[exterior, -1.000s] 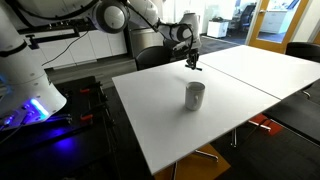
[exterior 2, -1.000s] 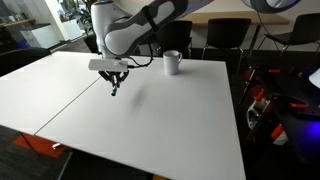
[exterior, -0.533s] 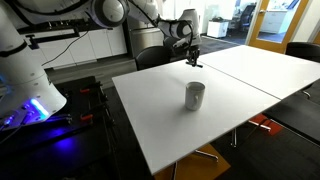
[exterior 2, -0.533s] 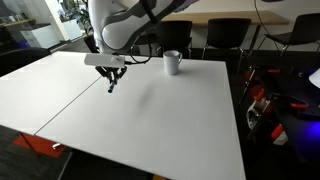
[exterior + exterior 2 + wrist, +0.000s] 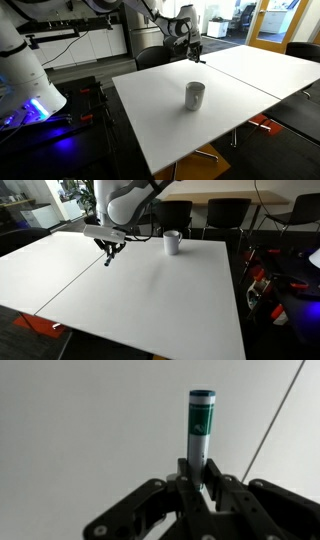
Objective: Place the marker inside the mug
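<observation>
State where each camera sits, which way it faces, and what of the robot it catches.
Exterior view: raised off a corner of the white table, looking across it past the mug to the tool gripping the marker; the arm shows.
Exterior view: raised, roughly opposite, looking over the table toward the chairs; arm and tool near, mug beyond.
Wrist view: on the wrist, looking along the tool, shut on the marker, at the table.
Shared: both exterior views show table, mug, tool and marker.
</observation>
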